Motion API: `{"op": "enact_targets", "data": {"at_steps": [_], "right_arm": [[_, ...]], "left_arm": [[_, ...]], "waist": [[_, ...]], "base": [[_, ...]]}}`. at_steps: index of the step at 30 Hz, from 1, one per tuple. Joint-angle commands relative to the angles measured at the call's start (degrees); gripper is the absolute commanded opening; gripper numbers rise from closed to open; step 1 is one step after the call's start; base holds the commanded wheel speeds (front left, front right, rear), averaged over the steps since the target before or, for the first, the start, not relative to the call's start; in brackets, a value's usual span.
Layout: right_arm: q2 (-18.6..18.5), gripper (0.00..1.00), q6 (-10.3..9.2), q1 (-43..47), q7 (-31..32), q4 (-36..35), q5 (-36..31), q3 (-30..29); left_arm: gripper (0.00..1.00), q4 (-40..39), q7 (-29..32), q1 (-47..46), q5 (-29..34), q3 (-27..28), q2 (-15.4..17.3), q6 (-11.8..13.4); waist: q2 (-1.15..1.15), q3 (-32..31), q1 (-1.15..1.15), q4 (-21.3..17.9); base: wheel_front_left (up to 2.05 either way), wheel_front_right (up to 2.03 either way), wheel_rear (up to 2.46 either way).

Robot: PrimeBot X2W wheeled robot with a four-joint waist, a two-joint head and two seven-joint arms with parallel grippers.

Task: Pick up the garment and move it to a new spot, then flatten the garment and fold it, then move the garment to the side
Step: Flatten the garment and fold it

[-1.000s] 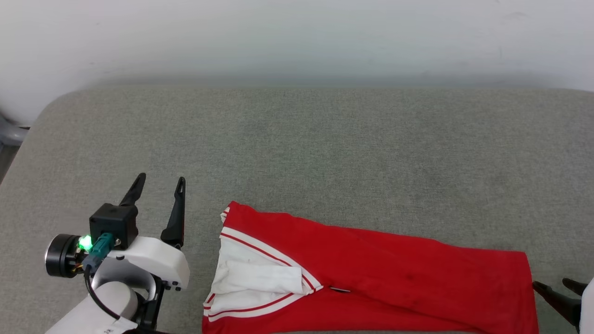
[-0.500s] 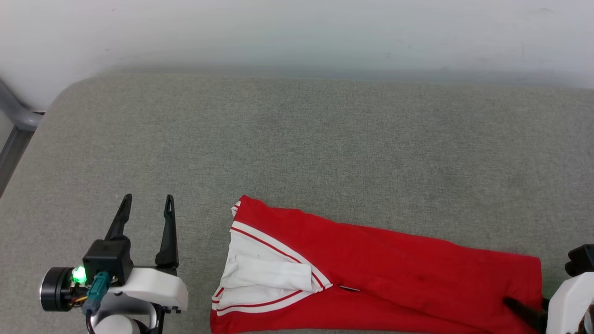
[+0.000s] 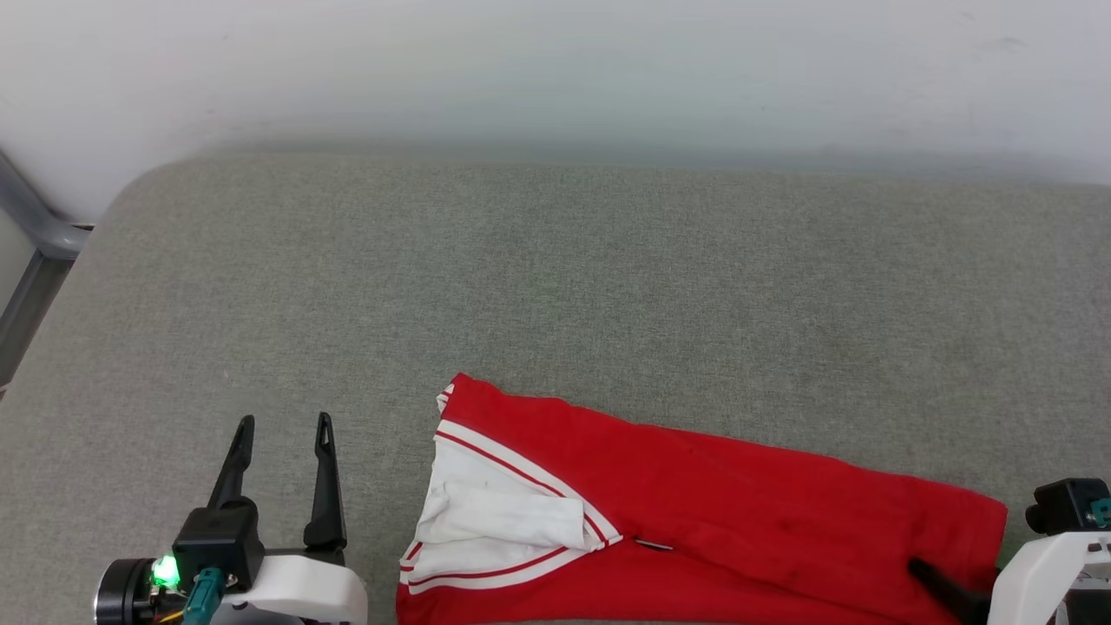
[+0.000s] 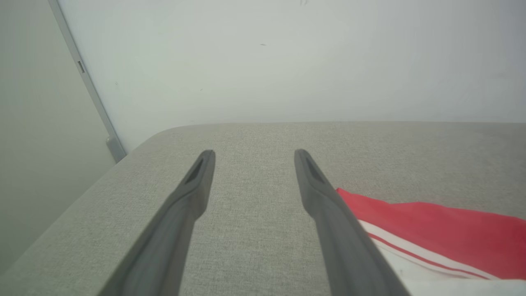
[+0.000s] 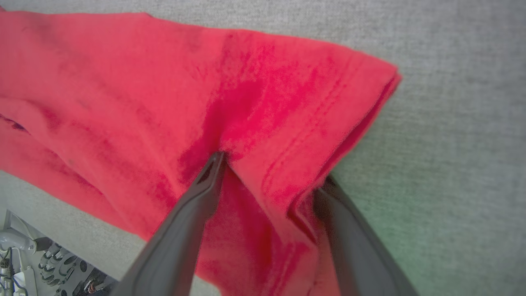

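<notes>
The garment [image 3: 738, 512] is soft, matt red knitted cloth with a stitched hem and a white cloth sleeve; the cushion [image 3: 555, 286] under it has a grey woven cover, rough and grainy. The fingers [image 4: 191, 201] of the left gripper [image 3: 285, 419] look like smooth, dark matt plastic, its wrist shell [image 3: 304, 586] is white plastic with slight gloss, and the wall [image 3: 555, 69] is smooth, matt and pale.

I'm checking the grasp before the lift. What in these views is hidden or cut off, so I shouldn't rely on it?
Head view: the near edge of the garment, cut off by the picture's bottom edge.
Right wrist view: one fingertip of the right gripper, covered by the garment's hem.
Left wrist view: most of the garment, cut off at the right edge and partly behind a finger of the left gripper.
</notes>
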Motion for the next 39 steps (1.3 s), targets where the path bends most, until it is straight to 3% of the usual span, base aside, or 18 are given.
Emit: {"op": "enact_targets", "data": {"at_steps": [1, 2, 10, 23, 28, 29, 34, 39], "right_arm": [[1.3, 0.29, 0.15, 0.2, -1.0, 1.0, 0.3, 1.6], [1.1, 0.0, 0.15, 0.0, -1.6, 1.3, 0.6, 1.9], [-3.5, 0.0, 0.02, -1.1, -5.6, 3.9, 1.9, 0.7], [-11.0, 0.0, 0.03, 0.3, -6.0, 7.7, 2.4, -4.1], [-12.5, 0.0, 0.05, 1.8, -5.3, 2.1, 3.1, -4.0], [-12.2, 0.0, 0.06, 3.0, -4.9, -3.2, 3.8, -4.2], [-10.1, 0.0, 0.06, 4.1, -2.2, -13.7, 5.7, -4.3], [-6.9, 0.0, 0.06, 1.4, 2.1, -20.9, 1.9, -2.5]], "left_arm": [[1.0, 0.6, -0.4, 0.7, 1.3, 0.8, -1.1, -1.1], [1.0, 0.8, -0.4, 0.8, 2.0, 1.4, -1.6, -1.7], [1.0, 2.1, -0.3, 1.8, 6.1, 4.7, -5.3, -5.9], [1.0, 3.3, -0.3, 2.9, 9.8, 7.8, -8.6, -10.1], [1.0, 3.6, -0.4, 3.2, 10.9, 8.7, -9.3, -11.3], [1.0, 3.8, -0.4, 3.1, 11.5, 9.1, -9.8, -11.9], [1.0, 3.9, -0.4, 2.8, 12.1, 9.6, -10.5, -12.6], [1.0, 3.9, -0.4, 2.0, 12.8, 9.8, -11.1, -13.4]], "waist": [[0.0, -0.1, 0.0, 0.0], [0.0, -0.2, 0.0, 0.0], [0.0, -1.3, 0.0, 0.0], [0.0, -2.6, 0.0, -0.3], [0.0, -3.0, 0.0, -0.4], [0.0, -3.1, 0.0, -0.5], [0.0, -3.1, 0.0, -0.5], [0.0, -2.3, 0.0, -0.3]], "base": [[0.0, 0.0, 0.0], [0.0, 0.0, 0.0], [0.0, 0.0, 0.0], [0.0, 0.0, 0.0], [0.0, 0.0, 0.0], [0.0, 0.0, 0.0], [0.0, 0.0, 0.0], [0.0, 0.0, 0.0]]}}
